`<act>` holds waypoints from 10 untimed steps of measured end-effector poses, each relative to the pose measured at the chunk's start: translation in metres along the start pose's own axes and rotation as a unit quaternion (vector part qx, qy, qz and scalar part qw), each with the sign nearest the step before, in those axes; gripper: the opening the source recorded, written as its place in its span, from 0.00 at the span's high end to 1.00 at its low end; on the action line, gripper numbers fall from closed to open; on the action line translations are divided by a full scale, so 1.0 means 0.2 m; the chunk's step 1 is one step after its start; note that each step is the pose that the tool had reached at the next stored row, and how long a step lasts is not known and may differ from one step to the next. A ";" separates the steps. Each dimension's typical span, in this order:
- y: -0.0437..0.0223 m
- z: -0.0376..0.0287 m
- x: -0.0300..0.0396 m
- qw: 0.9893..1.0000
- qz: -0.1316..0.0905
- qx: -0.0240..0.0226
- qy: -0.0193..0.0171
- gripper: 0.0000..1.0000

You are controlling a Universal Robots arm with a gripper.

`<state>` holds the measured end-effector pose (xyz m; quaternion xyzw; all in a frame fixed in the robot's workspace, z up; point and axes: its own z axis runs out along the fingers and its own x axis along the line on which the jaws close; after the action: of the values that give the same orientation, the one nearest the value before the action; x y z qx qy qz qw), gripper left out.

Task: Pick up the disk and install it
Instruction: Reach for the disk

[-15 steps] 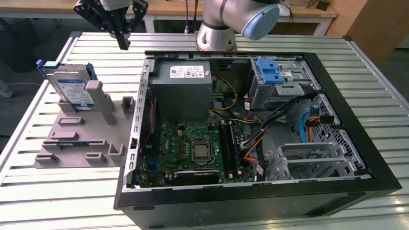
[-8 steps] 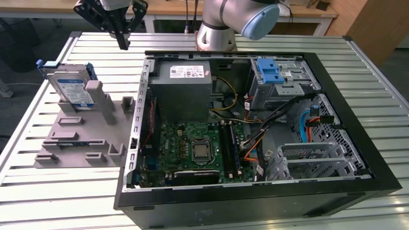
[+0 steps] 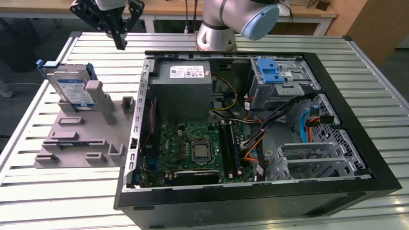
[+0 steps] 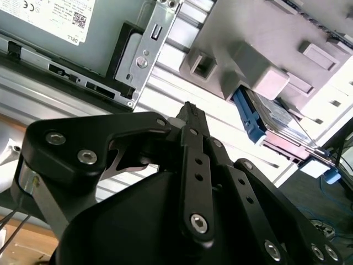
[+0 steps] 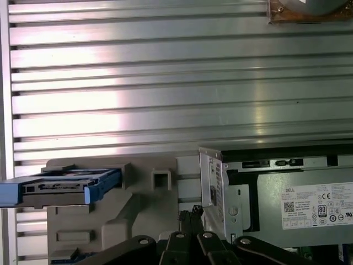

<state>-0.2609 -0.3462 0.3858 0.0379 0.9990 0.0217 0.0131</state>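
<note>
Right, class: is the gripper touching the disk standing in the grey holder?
Apart. In the exterior view the gripper hangs over the bare table, while the disk stands in its grey holder; open table shows between them.

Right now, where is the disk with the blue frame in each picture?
Exterior view: the disk stands on edge in the grey holder, on the exterior view's left of the computer case.
Second wrist view: the disk pokes out from behind the grey holder's blocks.
First wrist view: the disk is seen edge-on, sitting in the grey holder.
Shared landmark: the grey holder.
</note>
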 end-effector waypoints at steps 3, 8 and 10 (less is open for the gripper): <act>-0.001 -0.001 0.035 1.000 0.000 0.000 0.000 0.89; 0.000 -0.003 0.141 1.000 0.000 0.000 0.000 0.89; 0.001 -0.003 0.187 1.000 0.000 0.000 0.000 0.89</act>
<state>-0.2981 -0.3433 0.3855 0.0379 0.9990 0.0217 0.0131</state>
